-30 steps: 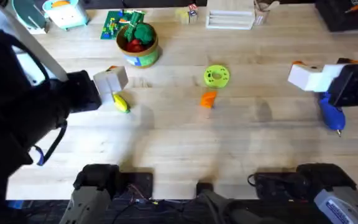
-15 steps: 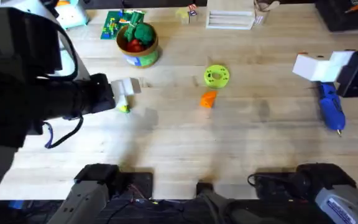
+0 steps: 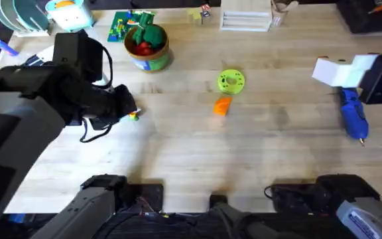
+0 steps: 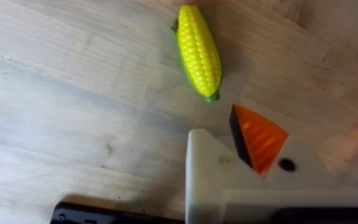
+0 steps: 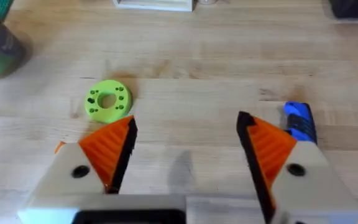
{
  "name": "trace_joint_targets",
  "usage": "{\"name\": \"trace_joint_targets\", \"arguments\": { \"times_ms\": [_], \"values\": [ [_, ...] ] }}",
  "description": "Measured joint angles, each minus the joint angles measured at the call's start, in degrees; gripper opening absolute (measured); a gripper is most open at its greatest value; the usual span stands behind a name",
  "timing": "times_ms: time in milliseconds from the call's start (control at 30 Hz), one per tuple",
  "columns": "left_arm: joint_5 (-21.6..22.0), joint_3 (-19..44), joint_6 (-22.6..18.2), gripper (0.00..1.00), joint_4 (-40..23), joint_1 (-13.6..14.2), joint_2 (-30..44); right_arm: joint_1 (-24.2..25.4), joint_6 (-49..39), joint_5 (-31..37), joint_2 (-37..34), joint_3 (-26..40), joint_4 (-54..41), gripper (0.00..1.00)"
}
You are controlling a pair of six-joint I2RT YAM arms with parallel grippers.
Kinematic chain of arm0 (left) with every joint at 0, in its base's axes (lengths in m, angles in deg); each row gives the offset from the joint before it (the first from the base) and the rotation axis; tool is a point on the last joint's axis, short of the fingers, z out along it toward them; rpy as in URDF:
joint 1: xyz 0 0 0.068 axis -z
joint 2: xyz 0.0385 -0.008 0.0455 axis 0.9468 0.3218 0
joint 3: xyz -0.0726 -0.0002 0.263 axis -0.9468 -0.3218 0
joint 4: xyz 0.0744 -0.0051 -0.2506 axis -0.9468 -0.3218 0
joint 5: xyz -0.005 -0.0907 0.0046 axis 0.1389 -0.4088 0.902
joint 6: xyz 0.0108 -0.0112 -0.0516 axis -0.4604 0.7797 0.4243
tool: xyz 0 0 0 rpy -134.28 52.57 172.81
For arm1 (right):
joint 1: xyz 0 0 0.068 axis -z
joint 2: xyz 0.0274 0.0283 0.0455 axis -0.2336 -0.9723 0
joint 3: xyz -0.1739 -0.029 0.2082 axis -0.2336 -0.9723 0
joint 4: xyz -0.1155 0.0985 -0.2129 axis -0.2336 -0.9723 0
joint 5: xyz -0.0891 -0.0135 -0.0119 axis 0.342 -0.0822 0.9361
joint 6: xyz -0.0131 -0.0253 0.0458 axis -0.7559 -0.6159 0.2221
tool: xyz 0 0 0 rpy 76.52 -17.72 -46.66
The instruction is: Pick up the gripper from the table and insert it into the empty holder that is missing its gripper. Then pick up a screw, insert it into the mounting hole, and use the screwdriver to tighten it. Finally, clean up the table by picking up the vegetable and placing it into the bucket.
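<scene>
1. Two orange ribbed pads (image 5: 107, 149) face each other across a wide gap in the right wrist view, so the right arm's fingers (image 5: 185, 152) stand apart, holding nothing.
2. One orange pad (image 4: 258, 138) and one white finger block show in the left wrist view; I cannot tell whether the left arm's fingers (image 3: 126, 109) are apart or together.
3. Just beyond that pad, the left wrist view shows the vegetable (image 4: 199, 51), a yellow corn cob lying free on the bench (image 4: 73, 93); overhead, the left arm covers all but its tip.
4. Beside the right arm's fingers lies the blue screwdriver (image 3: 353, 121), seen whole from overhead, only its end in the right wrist view.
5. Mid-bench the loose orange gripper (image 3: 222, 106) lies just beside a lime-green disc (image 3: 231, 81).
6. Farther back the bucket (image 3: 147, 52) holds red and green toy produce (image 3: 146, 38).
</scene>
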Motion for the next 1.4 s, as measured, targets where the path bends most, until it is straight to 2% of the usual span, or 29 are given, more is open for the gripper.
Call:
{"name": "trace_joint_targets", "arguments": {
  "times_ms": [33, 67, 133, 233, 267, 400, 500, 667, 767, 867, 1167, 1267, 1400],
  "values": [
    [-1.1, 0.0, -0.9, 0.067, 0.5, 0.0, -0.1, 0.0, 0.0, 0.0, 0.0, 0.0, 0.0, 0.992],
    [-2.4, 0.0, -1.8, 0.165, 1.3, 0.0, -0.3, 0.0, 0.0, 0.0, 0.0, 0.0, -0.2, 0.992],
    [-5.5, 0.2, -3.9, 0.410, 2.4, 0.5, -0.9, 0.0, 0.0, 0.0, 0.0, 0.0, -0.3, 0.992],
    [-10.2, 1.6, -7.4, 0.882, 3.0, 2.9, -2.1, 0.0, 0.0, 0.0, 0.0, 0.0, -0.3, 0.992],
    [-11.6, 2.5, -8.2, 0.965, 3.2, 4.0, -2.5, 0.0, 0.0, 0.0, 0.0, 0.0, -0.3, 0.992],
    [-15.3, 5.9, -10.4, 0.994, 4.2, 8.9, -3.6, 0.0, 0.0, 0.0, 0.0, 0.0, -0.3, 0.992],
    [-18.1, 7.1, -11.6, 0.994, 8.1, 13.3, -3.7, 0.0, 0.0, 0.0, 0.0, 0.0, -0.4, 0.992],
    [-22.1, 7.2, -12.8, 0.994, 21.6, 22.3, -3.8, 0.0, 0.0, 0.0, 0.0, 0.0, -0.4, 0.992],
    [-23.3, 7.2, -13.2, 0.994, 29.7, 26.3, -3.8, 0.0, 0.0, 0.0, 0.0, 0.0, -0.4, 0.992],
    [-24.0, 7.7, -13.4, 0.994, 32.4, 27.8, -3.8, 0.0, 0.0, 0.0, 0.0, 0.0, -0.4, 0.992],
    [-23.3, 7.8, -14.0, 0.993, 31.4, 27.8, -3.8, 0.0, 0.0, 0.0, 0.0, 0.0, -0.4, 0.992],
    [-22.6, 7.8, -17.8, 0.994, 31.2, 27.9, -3.7, 0.0, 0.0, 0.0, 0.0, 0.0, -0.4, 0.992],
    [-22.2, 7.8, -25.5, 0.993, 32.4, 29.5, -3.0, 0.0, 0.0, 0.0, 0.0, 0.0, -0.4, 0.992]
  ]
}}
